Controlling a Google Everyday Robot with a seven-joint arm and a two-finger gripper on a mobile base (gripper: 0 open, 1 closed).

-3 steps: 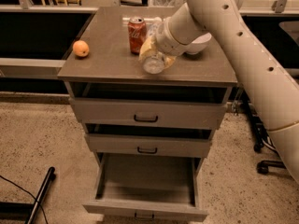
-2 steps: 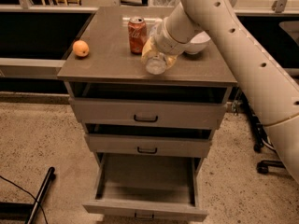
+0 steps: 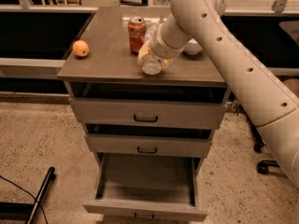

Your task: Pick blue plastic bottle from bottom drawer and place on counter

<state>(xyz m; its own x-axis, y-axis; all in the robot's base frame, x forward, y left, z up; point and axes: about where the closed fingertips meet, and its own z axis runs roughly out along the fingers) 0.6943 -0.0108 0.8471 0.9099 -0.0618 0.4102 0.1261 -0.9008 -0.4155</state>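
The blue plastic bottle (image 3: 152,65) is a translucent greyish bottle seen end-on, at the counter (image 3: 107,55) surface near its front edge, just right of the red soda can (image 3: 136,33). My gripper (image 3: 153,56) reaches in from the upper right and is opening around the bottle, its yellowish fingers (image 3: 142,55) flanking the bottle. I cannot tell whether the bottle rests on the counter or hangs just above it. The bottom drawer (image 3: 145,208) is pulled fully open and nothing shows inside it.
An orange (image 3: 81,48) sits at the counter's left edge. A white bowl (image 3: 192,46) stands behind my arm at the right. The two upper drawers (image 3: 145,114) stand slightly ajar. A dark pole (image 3: 39,195) lies on the floor at lower left, and a chair base (image 3: 266,164) at the right.
My arm has swung slightly left and down. The bottle and the gripper stay almost in the same spot beside the can.
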